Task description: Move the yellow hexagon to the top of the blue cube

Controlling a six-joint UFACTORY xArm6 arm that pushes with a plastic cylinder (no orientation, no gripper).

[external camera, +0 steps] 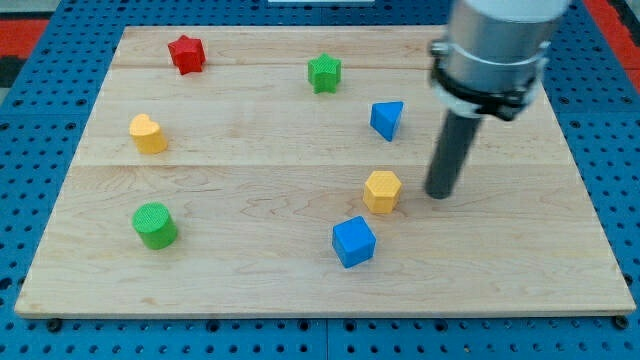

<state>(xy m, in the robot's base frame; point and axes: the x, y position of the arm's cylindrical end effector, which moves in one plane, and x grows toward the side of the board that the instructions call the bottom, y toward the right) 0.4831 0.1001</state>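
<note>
In the camera view, my tip (438,194) is resting on the wooden board (250,280), and it is holding nothing: it is a bare rod with no jaws to open or close, so it can only push. It is not touching any block at this moment.

The yellow hexagon (382,190) is sitting just beside my tip, toward the view's left, with a narrow strip of bare wood showing between them. The blue cube (353,241) is lying below and to the left of my tip, just beyond the hexagon, close to it but apart. So the hexagon is already sitting above the cube, slightly toward the view's right.

Further from my tip, a blue triangular block (387,119) is standing above and to its left, and a green star-shaped block (324,73) is sitting higher still. Well away to the left are a red star-shaped block (186,53), a yellow heart-shaped block (147,133) and a green cylinder (155,225).

As I judge it, the task is nearing its end: this is the final aligning step. The next move seems to call for a short, gentle push leftward from the hexagon's right side, bringing it squarely over the cube. Pushing low on the hexagon would risk driving it down into the cube and shifting that block.
</note>
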